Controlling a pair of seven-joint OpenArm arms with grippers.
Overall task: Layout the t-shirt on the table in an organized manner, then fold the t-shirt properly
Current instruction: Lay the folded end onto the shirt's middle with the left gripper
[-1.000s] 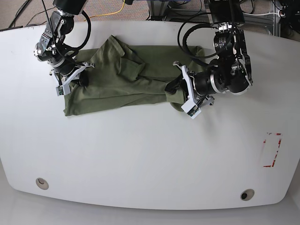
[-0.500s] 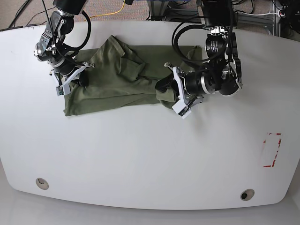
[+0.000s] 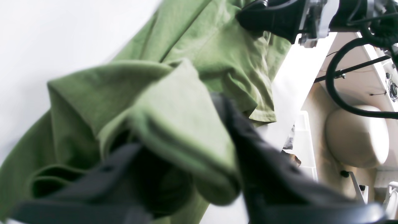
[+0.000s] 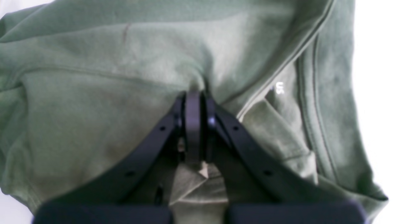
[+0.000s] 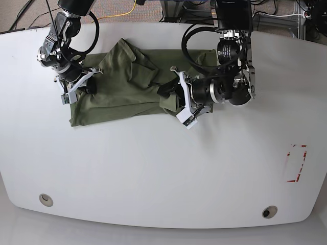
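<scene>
Layout stage, to judge by the rumpled state of the t-shirt; no proper folding begun. Olive cloth spread over the far, left-of-centre part of the bench, wrinkled, with one flap doubled over toward its far edge and the right end gathered into a thick wad. Left claw opening on that wad at the garment's right end, close above the white surface; from the left wrist view, a rolled green fold wedged between two blurred dark fingers. Right claw pinched tight at the garment's left edge, tips pressed together on a small tuck of fabric beside a hem seam, as the right wrist view shows. Only the left end firmly gripped, then, with slack and creases between the claws. Next, probably: letting go of the bunched part and moving the left claw toward the right for a new grip, to pull the cloth taut and flat. Calls for a low, level sweep, a firm hold at the left edge, and full release of the bunched part before the new grip. Likely trouble: several layers caught together in the left claw, hence a risk of dragging the whole garment along or leaving the doubled flap trapped underneath. Sleeves and collar hard to pick out in the crumple; front or back uppermost, impossible to tell. Red-marked rectangle at the near right, well apart from the cloth.
</scene>
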